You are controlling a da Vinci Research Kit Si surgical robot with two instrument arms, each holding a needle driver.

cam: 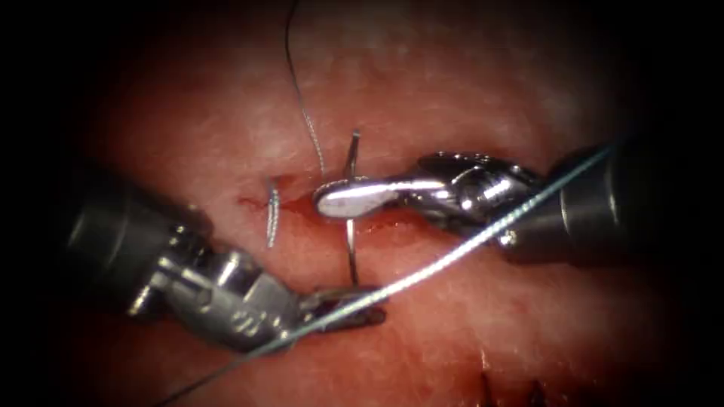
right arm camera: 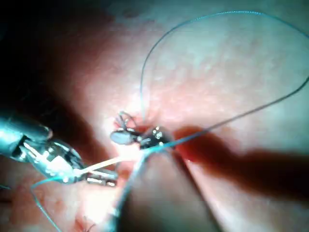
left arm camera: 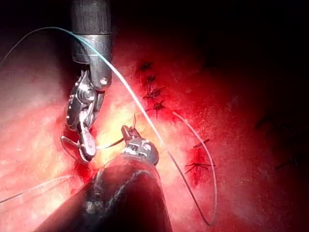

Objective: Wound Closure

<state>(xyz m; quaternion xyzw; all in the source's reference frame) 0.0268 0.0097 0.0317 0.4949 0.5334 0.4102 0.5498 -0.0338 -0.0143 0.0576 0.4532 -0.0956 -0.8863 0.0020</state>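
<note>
The right tool [cam: 324, 202] comes in from the right, and its jaws are shut on the curved needle [cam: 351, 252] near the middle of its curve, right over the cut [cam: 298, 203]. The needle stands across the cut; whether its far end [cam: 354, 139] is in the tissue I cannot tell. Its near end lies against the left tool [cam: 354, 305], whose jaws are parted and hold nothing. A long thread [cam: 467, 245] runs slantwise over the left tool's jaws. In the left wrist view the right tool [left arm camera: 87, 150] grips the needle [left arm camera: 67, 145] beside the left tool [left arm camera: 131, 129].
One stitch [cam: 271, 215] crosses the cut left of the needle. Another strand of thread [cam: 302, 105] drops from above to the cut. Several finished dark stitches [left arm camera: 152, 92] sit along a closed line of tissue, with more thread [left arm camera: 207, 159] looping past them. Red fluid [cam: 392, 226] wets the cut.
</note>
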